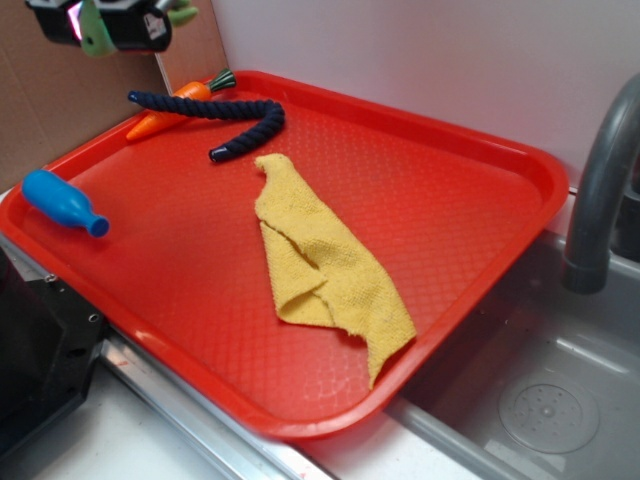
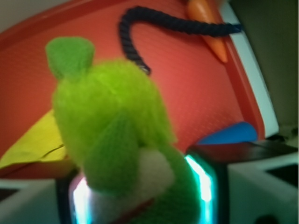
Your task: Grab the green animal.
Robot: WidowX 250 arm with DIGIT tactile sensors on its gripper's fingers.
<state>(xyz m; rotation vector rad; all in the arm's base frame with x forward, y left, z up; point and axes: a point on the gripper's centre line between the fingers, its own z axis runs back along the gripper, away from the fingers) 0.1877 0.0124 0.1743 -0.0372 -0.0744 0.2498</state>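
Gripper [image 1: 112, 28]: raised above the far left corner of the tray [image 1: 520, 200], clamped on the green animal.
Green animal [image 2: 110, 135]: pinched between the jaws, clear of the tray surface; filled most of the wrist view, one darker foot [image 2: 70, 56] sticking up.
Yellow cloth [image 1: 325, 260]: crumpled near the middle of the tray, well apart from the gripper.
Rope [image 1: 215, 110]: dark blue, curved along the far left part of the tray, lying across the carrot [image 1: 165, 108].
Blue bottle [image 1: 62, 202]: on its side at the left rim of the tray.
Risk: soft plush could slip from the jaws and drop onto the tray, judged likely if the hold caught only loose fuzz.
Exterior view only: whole tray, sink and faucet [image 1: 600, 190] to its right; only slivers of the toy seen.
Wrist view only: close hold on the toy, whitish face patch low between the jaws.
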